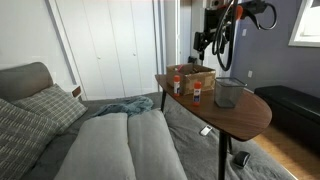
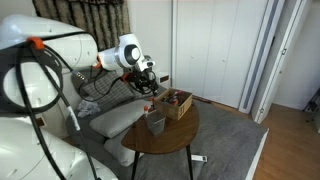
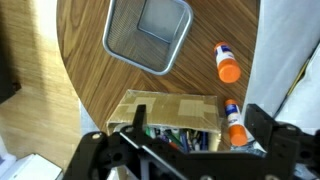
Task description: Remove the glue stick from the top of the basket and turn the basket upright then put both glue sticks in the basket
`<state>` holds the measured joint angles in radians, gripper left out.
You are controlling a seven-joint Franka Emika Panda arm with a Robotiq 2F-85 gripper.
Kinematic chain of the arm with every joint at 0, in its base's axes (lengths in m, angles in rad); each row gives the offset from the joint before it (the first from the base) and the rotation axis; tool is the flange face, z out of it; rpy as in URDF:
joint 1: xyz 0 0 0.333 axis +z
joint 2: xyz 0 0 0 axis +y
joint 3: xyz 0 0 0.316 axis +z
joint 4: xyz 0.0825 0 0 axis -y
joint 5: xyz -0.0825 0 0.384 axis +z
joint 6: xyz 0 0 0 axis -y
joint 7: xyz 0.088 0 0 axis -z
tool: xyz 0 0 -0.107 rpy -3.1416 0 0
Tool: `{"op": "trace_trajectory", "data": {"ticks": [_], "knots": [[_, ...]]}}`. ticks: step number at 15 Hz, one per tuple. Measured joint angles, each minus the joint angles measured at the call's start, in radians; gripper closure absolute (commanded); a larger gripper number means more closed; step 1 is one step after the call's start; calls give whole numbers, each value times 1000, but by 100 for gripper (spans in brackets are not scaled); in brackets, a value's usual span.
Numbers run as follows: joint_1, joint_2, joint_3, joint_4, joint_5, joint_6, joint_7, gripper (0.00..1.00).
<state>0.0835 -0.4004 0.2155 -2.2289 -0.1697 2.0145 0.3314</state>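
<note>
Gripper (image 3: 185, 145) jaws are wide apart with nothing between them. It hangs in the air over the cardboard box (image 3: 170, 108) and touches nothing; both exterior views put the gripper (image 1: 204, 45) (image 2: 148, 84) well above the box (image 1: 191, 75) (image 2: 178, 103). In the wrist view the two dark fingers (image 3: 100, 150) sit either side of the box's near edge. Box is open-topped with taped flaps and dark clutter inside, too blurred to tell what. Basket (image 3: 147, 35) stands upright on the round wooden table (image 3: 80, 80), mouth up. Its mesh floor is visible through the opening and nothing is in it. It's near the box but apart from it, with bare tabletop between; same in both exterior views (image 1: 229, 92) (image 2: 155, 121). Both glue sticks are on the tabletop outside the basket, off one side wall of the box. The near glue stick (image 3: 234, 125) (image 1: 178, 88) is just beside that wall, orange end toward the basket. The far glue stick (image 3: 227, 62) (image 1: 197, 93) is out past the box's corner, roughly between box and basket but offset to the side, touching neither. The sticks are apart from each other. In an exterior view they look upright; the wrist view doesn't settle standing vs lying. A grey couch (image 1: 120, 145) with cushions sits below the table on the side of the box where the glue sticks are.
</note>
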Motion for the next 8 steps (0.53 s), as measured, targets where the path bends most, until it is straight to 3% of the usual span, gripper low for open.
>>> {"op": "trace_trajectory", "data": {"ticks": [8], "knots": [[53, 258, -7, 152, 45, 89, -296, 0]]}}
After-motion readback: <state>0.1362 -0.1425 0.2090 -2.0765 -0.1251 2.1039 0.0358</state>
